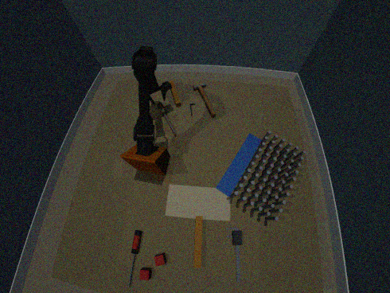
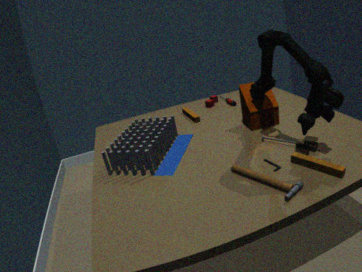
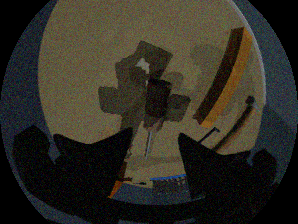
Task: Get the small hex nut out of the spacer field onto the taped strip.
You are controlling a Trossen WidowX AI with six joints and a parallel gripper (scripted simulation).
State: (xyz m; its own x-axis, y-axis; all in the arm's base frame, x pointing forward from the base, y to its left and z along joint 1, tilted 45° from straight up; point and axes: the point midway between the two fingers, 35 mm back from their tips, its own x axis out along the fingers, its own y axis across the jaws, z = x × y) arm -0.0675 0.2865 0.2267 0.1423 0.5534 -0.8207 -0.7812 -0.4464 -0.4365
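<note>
The metal spacers (image 1: pixel 271 175) (image 2: pixel 107 162) stand in dense rows, with the blue taped strip (image 1: pixel 240 163) (image 2: pixel 173 155) (image 3: pixel 167 178) along one side. The nut cannot be made out. A tool with a dark handle (image 2: pixel 306 145) (image 3: pixel 157 97) and a thin shaft, seemingly bent at its tip, lies on the table near the arm's base; its shaft (image 1: pixel 169 124) (image 3: pixel 149 142) points away from the handle. My gripper (image 2: pixel 304 132) (image 3: pixel 156 133) is above the table near this handle, its fingers apart with nothing between them. In the top view the fingers are dark and hard to separate.
Near the gripper lie an orange bar (image 1: pixel 175 95) (image 2: pixel 318 165) (image 3: pixel 227 75), a hex key (image 1: pixel 192 108) (image 2: pixel 272 164) and a hammer (image 1: pixel 207 101) (image 2: pixel 262 178). Beyond the base lie a pale sheet (image 1: pixel 197 202), another bar (image 1: pixel 198 243), a flat-headed tool (image 1: pixel 237 237), a screwdriver (image 1: pixel 136 242) and two red blocks.
</note>
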